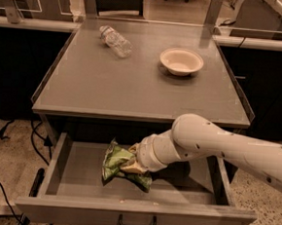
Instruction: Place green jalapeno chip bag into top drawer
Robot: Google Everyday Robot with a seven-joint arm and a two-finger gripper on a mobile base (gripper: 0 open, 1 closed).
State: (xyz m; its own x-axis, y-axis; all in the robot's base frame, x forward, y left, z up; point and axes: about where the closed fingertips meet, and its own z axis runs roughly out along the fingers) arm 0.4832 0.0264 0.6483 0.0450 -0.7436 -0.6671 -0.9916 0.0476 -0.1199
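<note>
The top drawer (75, 209) is pulled out below the grey tabletop, its dark pull handle at the front centre. The green jalapeno chip bag (116, 162), crinkled green with pale patches, lies inside the drawer, left of centre, low over or on the drawer floor. My gripper (131, 163) reaches into the drawer from the right on a white arm and is pressed against the bag's right side. The bag and the wrist hide most of the gripper.
A clear plastic bottle (116, 40) lies on its side at the tabletop's back left. A cream bowl (181, 61) stands at the back right. Cables (8, 182) trail on the floor to the left. My arm crosses the drawer's right half.
</note>
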